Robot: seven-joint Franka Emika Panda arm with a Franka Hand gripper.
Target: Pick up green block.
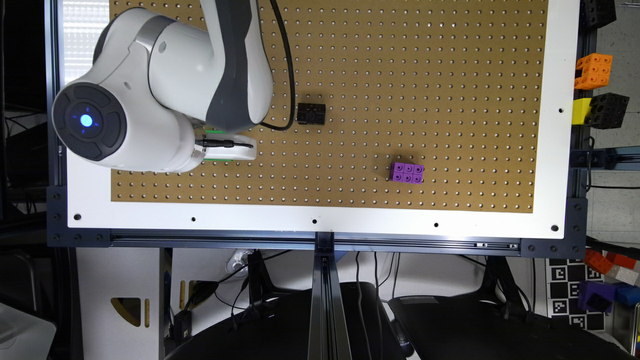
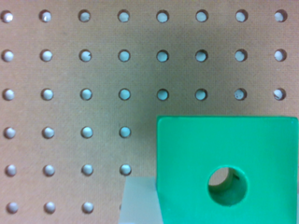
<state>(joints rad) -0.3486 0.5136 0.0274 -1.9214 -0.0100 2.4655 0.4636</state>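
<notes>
- Closest under the wrist camera sits the green block (image 2: 229, 168); its top face with the round dark hole is seen almost square-on and very near, so I judge the hand to be low over it, roughly above it though not centred on the hole.
- A pale, blurred finger (image 2: 138, 200) stands against one side face of the block, touching it or very nearly so; the opposite finger cannot be made out, so whether the jaws have closed on the cube or merely straddle it cannot be told from these views.
- In the exterior view the gripper (image 1: 231, 146) is a white part past the wrist, at the exterior view's left of the pegboard (image 1: 450, 75); thin slivers of green show at its upper and lower edges, so the block lies directly beneath it, resting on the board as far as can be judged.
- The cube has no long axis to speak of; what matters for the lift is that its flat side faces run parallel to the finger, which looks right here.
- Farther off, toward the exterior view's right, the small black block (image 1: 311, 113) lies near the arm but apart from it.
- Farthest is the purple brick (image 1: 407, 172), well apart from the hand; neither should interfere with a straight lift.
</notes>
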